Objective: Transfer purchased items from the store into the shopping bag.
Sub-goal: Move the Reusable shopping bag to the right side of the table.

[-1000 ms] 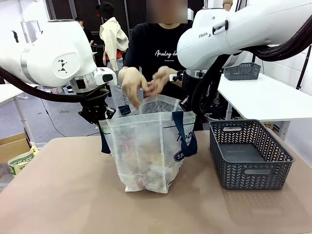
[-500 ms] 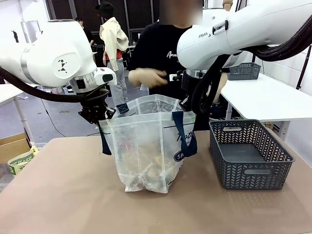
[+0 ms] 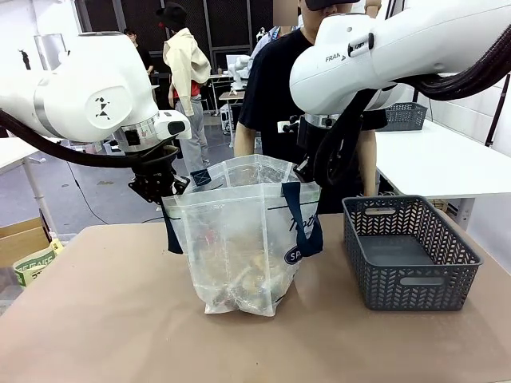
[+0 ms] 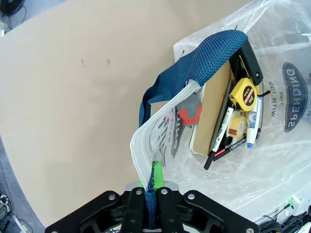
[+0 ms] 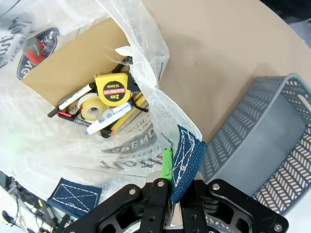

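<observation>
On the smooth tan tabletop (image 3: pixel 96 319), the crinkled frosted-plastic shopping bag (image 3: pixel 239 255), containing a yellow tape measure (image 4: pixel 243 94) and flat cardboard (image 4: pixel 211 114), stands beside the grey herringbone-pierced basket (image 3: pixel 411 255), while behind it the left jaws and right jaws each pinch shut on a woven navy strap handle (image 4: pixel 194 68).

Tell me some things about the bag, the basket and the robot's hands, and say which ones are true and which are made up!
1. The grey basket has nothing in it. True.
2. The left gripper is open and holds nothing. False: it is shut on a blue strap handle of the bag.
3. A yellow tape measure lies inside the shopping bag. True.
4. The shopping bag lies flat on its side. False: it stands upright on the table, its mouth held open.
5. The right gripper pinches the basket's rim. False: it is shut on the bag's other handle.
</observation>
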You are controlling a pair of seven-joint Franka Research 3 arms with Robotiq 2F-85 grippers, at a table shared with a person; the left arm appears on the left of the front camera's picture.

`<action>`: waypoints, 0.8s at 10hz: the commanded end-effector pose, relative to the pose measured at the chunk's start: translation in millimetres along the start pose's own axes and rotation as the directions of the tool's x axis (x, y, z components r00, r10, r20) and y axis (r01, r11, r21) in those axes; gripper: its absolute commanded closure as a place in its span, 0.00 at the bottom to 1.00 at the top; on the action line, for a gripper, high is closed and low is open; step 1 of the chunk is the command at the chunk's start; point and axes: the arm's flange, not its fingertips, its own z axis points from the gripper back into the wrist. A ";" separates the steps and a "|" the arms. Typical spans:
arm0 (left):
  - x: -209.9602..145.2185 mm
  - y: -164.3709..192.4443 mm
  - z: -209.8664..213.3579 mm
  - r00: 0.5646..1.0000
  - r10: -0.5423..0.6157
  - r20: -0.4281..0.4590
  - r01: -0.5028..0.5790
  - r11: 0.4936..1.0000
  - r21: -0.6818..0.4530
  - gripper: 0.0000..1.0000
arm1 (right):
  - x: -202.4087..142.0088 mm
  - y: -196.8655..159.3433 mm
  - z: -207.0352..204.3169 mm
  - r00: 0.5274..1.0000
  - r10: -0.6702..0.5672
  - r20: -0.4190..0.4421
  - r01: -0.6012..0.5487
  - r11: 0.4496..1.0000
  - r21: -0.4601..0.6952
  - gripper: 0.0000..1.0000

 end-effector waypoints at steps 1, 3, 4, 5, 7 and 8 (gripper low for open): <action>-0.7 2.1 0.1 1.000 0.003 0.000 -0.003 1.000 0.003 1.00 | -2.0 -2.2 -1.0 1.000 -0.003 -0.001 0.003 1.000 -0.003 1.00; -0.7 2.1 0.1 1.000 0.003 0.000 -0.003 1.000 0.003 1.00 | -2.0 -2.2 -1.0 1.000 -0.003 -0.001 0.003 1.000 -0.003 1.00; -0.7 2.1 0.1 1.000 0.003 0.000 -0.003 1.000 0.003 1.00 | -2.0 -2.2 -1.0 1.000 -0.003 -0.001 0.003 1.000 -0.003 1.00; -0.7 2.1 0.1 1.000 0.003 0.000 -0.003 1.000 0.003 1.00 | -2.0 -2.2 -1.0 1.000 -0.003 -0.001 0.003 1.000 -0.003 1.00; -0.7 2.1 0.1 1.000 0.003 0.000 -0.003 1.000 0.003 1.00 | -2.0 -2.2 -1.0 1.000 -0.003 -0.001 0.003 1.000 -0.003 1.00; -0.7 2.1 0.1 1.000 0.003 0.000 -0.003 1.000 0.003 1.00 | -2.0 -2.2 -1.0 1.000 -0.003 -0.001 0.003 1.000 -0.003 1.00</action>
